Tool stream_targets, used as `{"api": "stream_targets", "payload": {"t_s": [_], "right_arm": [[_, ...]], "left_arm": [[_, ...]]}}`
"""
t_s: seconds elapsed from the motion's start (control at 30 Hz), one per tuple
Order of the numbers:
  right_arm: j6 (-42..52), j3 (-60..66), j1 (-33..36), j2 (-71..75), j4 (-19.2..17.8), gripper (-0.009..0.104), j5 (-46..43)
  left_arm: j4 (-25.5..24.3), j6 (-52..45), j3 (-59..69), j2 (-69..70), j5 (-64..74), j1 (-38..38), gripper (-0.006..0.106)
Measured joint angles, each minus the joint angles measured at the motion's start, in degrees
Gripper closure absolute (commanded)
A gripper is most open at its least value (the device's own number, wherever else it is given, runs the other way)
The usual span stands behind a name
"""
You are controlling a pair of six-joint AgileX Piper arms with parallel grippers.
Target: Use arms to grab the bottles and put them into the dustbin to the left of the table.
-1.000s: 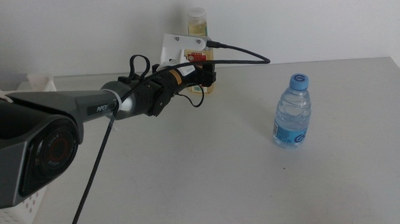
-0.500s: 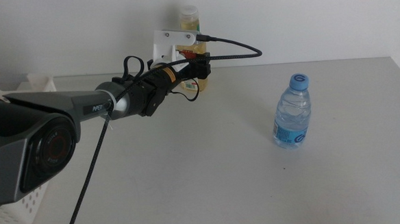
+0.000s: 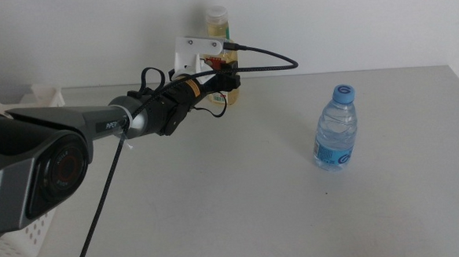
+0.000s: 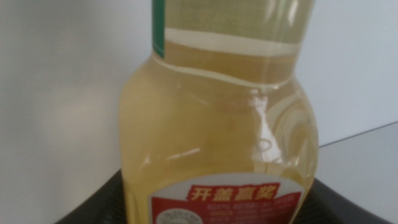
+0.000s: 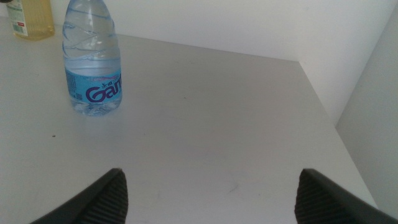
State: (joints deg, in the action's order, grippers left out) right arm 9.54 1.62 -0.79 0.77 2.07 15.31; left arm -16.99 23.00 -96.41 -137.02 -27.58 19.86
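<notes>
At the back of the table [image 3: 241, 199], my left gripper [image 3: 227, 75] is shut on the tall yellow-juice bottle [image 3: 218, 25], whose white cap shows above the white wrist bracket. In the left wrist view that bottle [image 4: 217, 124] fills the picture, and the dark jaws press on its sides by the red-and-white label. A short clear water bottle [image 3: 336, 129] with a blue cap stands upright at the right, also in the right wrist view [image 5: 92, 62]. My right gripper [image 5: 211, 199] is open and low over the table, well apart from the water bottle.
The white perforated dustbin [image 3: 12, 104] stands at the table's left edge, partly behind the left arm's big dark link [image 3: 34, 162]. A black cable [image 3: 265, 57] loops from the wrist. A white wall backs the table. The table's right edge shows in the right wrist view.
The left gripper and the yellow-juice bottle shifted a little left and up between one second and half a second ago, then held still. The water bottle has not moved.
</notes>
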Motion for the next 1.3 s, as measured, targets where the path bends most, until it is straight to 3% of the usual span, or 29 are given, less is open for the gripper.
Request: {"api": "stream_targets", "payload": {"t_s": [0.07, 0.43, 0.7, 1.1, 1.3], "right_arm": [[0.0, 0.0, 0.0, 0.0, 0.0, 0.020, 0.0], [0.0, 0.0, 0.0, 0.0, 0.0, 0.020, 0.0], [0.0, 0.0, 0.0, 0.0, 0.0, 0.020, 0.0], [0.0, 0.0, 0.0, 0.0, 0.0, 0.020, 0.0], [0.0, 0.0, 0.0, 0.0, 0.0, 0.020, 0.0]], "left_arm": [[-0.1, 0.1, -0.1, -0.1, -0.1, 0.0, 0.102], [-5.6, 0.3, 7.3, 8.3, 7.1, 0.1, 0.102], [-5.8, -3.1, 17.6, 21.8, 11.6, 0.0, 0.102], [-4.5, -5.2, 20.2, 47.3, 46.3, -0.2, 0.102], [-2.8, -7.4, 20.3, 56.8, 63.1, -3.9, 0.102]]}}
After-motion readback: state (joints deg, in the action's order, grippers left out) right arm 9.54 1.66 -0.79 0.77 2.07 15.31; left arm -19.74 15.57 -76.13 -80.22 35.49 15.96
